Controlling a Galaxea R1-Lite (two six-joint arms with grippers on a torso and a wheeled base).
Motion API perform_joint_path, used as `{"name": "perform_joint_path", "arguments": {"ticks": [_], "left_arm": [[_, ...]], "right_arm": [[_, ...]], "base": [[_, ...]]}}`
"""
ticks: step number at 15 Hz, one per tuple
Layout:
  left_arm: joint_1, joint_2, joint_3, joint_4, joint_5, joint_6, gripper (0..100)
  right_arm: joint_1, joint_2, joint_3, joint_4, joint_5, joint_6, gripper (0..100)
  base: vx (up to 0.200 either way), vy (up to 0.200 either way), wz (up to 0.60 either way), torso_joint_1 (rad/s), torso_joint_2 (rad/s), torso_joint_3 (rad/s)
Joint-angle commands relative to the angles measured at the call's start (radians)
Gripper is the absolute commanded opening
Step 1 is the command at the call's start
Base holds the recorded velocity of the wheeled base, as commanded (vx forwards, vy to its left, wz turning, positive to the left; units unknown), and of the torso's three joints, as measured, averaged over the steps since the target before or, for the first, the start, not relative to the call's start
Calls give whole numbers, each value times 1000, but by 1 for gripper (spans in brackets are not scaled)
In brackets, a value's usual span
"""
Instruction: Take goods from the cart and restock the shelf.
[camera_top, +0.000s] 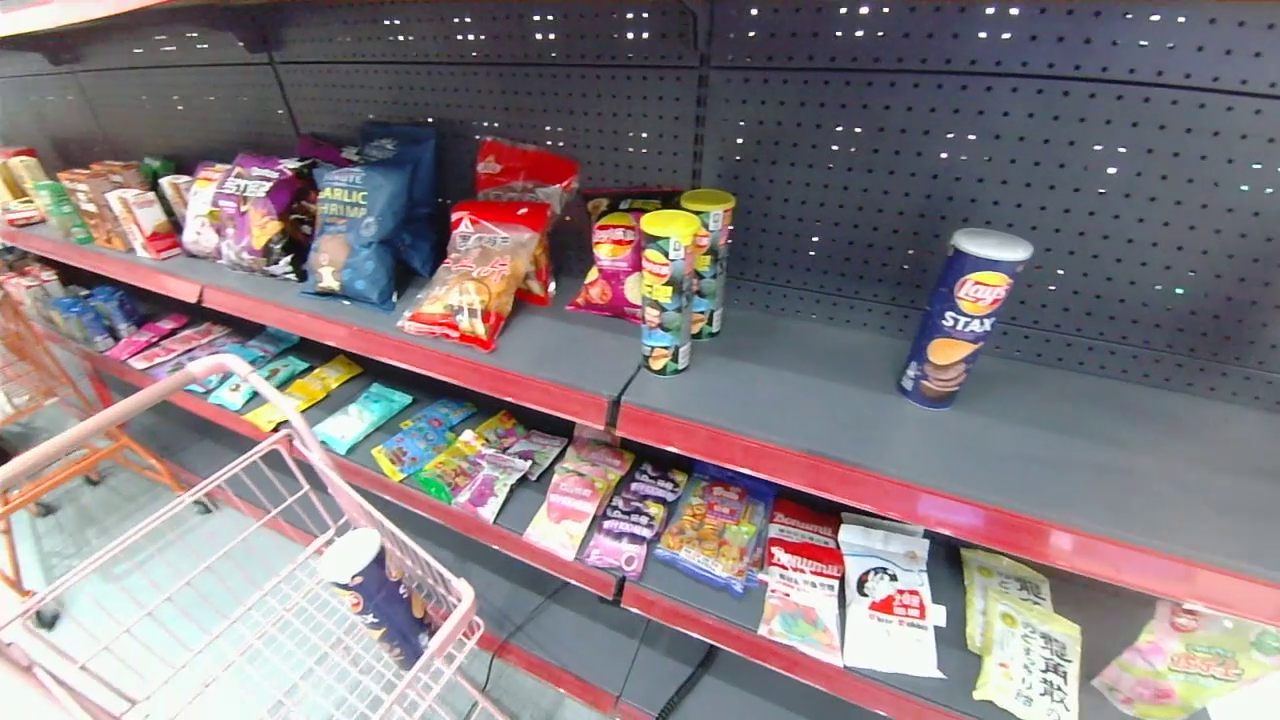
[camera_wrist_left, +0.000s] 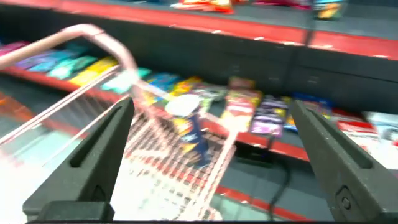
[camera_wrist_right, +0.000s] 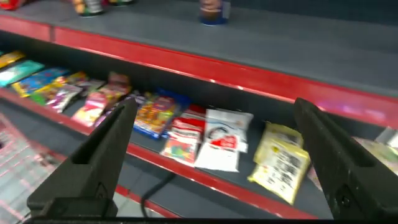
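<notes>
- While your left gripper (camera_wrist_left: 211, 104) hangs with its jaws spread wide and nothing between them, the right gripper (camera_wrist_right: 214, 102) is just as wide and just as empty.
- Ahead of and below the left jaws, centred in the gap between the two fingers, sits the blue chip can (camera_wrist_left: 189, 127) inside the pink cart (camera_wrist_left: 155, 168).
- Its long axis runs near upright with a lean. The white lid is up and turned toward the jaws, and the body rests against the wire at the basket corner nearest the shelving.
- Your left arm looks the nearer one. The cart is on that side, while the right jaws face the shelving, well apart from the basket.
- Mind the handle bar (camera_wrist_left: 87, 29), which arcs across ahead of the left jaws. The wire rim also closes around the can on two sides, so an approach from above the lid seems the cleanest.
- Beyond the can, and straight ahead of the right jaws, flat snack packets (camera_wrist_right: 158, 115) lie in rows on the lower board.
- Farther off, above both sets of jaws, the upper shelf (camera_top: 800, 400) carries a matching standing can (camera_top: 960, 320), upright with bare board on either side. That bare board is a likely spot for the restock.
- Toward the left jaws' side of that can stand the yellow-lidded cans (camera_top: 668, 290), with bagged chips (camera_top: 355, 235) beyond them.
</notes>
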Motion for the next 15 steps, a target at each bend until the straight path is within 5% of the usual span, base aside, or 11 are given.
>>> {"name": "perform_joint_path", "arguments": {"ticks": [1, 7, 15], "left_arm": [[1, 1, 0, 0, 0, 0, 100], [1, 1, 0, 0, 0, 0, 100], [1, 1, 0, 0, -3, 0, 100]], "right_arm": [[0, 0, 0, 0, 0, 0, 100], [0, 0, 0, 0, 0, 1, 100], [0, 0, 0, 0, 0, 3, 100]], "base": [[0, 0, 0, 0, 0, 0], [0, 0, 0, -16, 21, 17], [0, 0, 0, -139, 342, 188]]}}
